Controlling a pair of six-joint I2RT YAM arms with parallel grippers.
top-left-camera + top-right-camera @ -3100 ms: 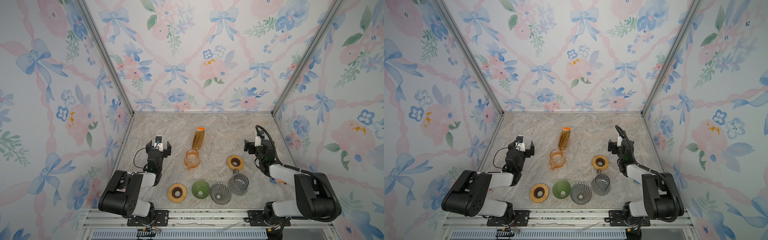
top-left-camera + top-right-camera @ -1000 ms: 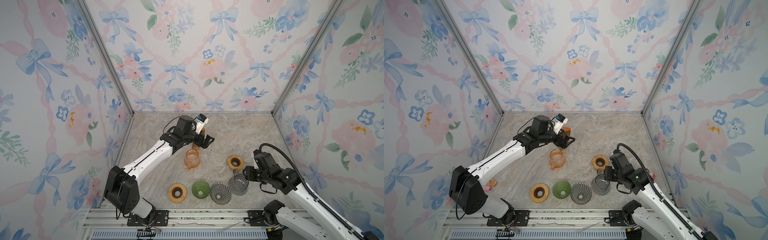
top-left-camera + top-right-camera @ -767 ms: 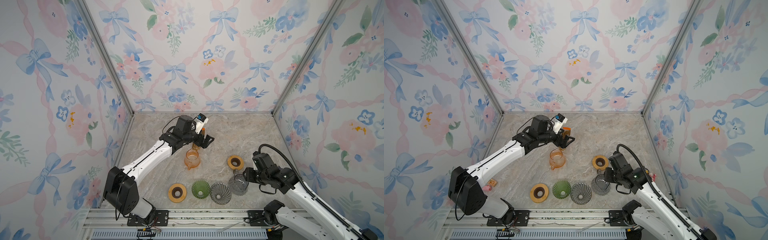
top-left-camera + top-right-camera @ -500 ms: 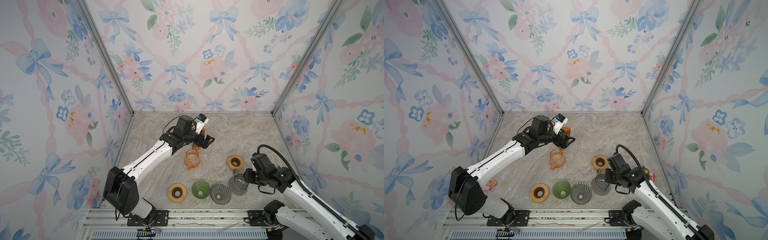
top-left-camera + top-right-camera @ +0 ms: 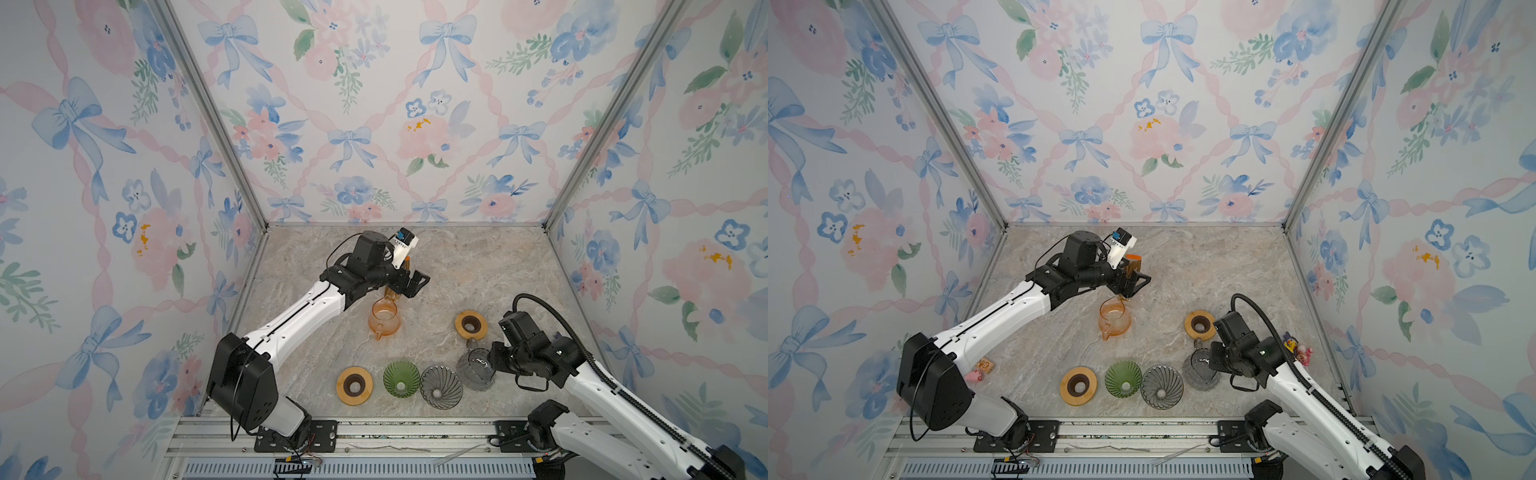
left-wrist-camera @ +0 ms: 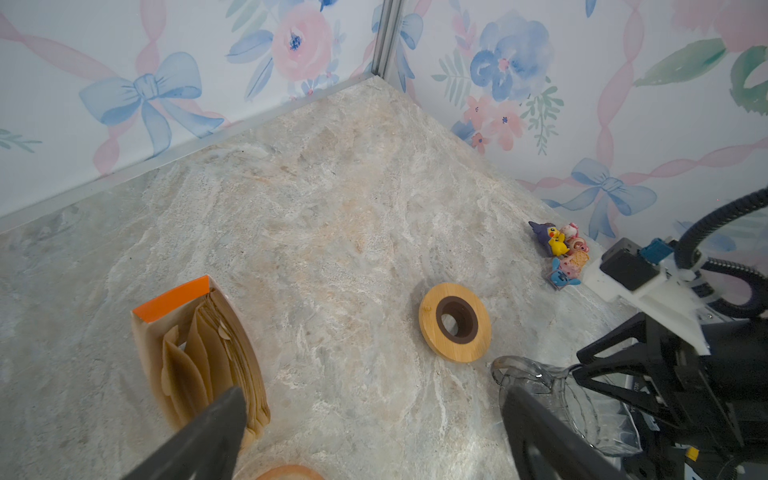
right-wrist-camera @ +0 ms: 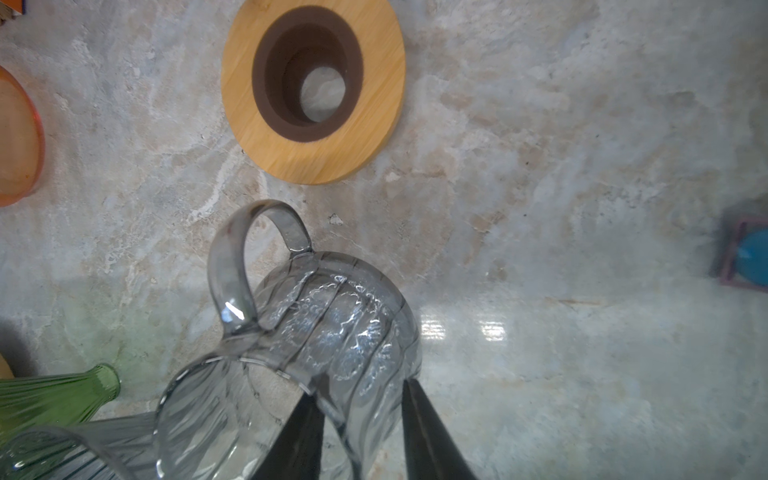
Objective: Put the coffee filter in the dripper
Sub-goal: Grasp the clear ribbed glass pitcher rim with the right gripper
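Drippers [image 5: 401, 376] two, pitchers [image 5: 384, 316] two, left end effector [image 6: 372, 399] wide open, right end effector [image 7: 359, 392] grip unclear

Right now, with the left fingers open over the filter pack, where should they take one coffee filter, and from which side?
Pinch the rounded upper edge of the loose outermost coffee filter, coming down through the open mouth of the pack. The sheets stand on edge and are fanned apart, so the left fingers can probably straddle one sheet.
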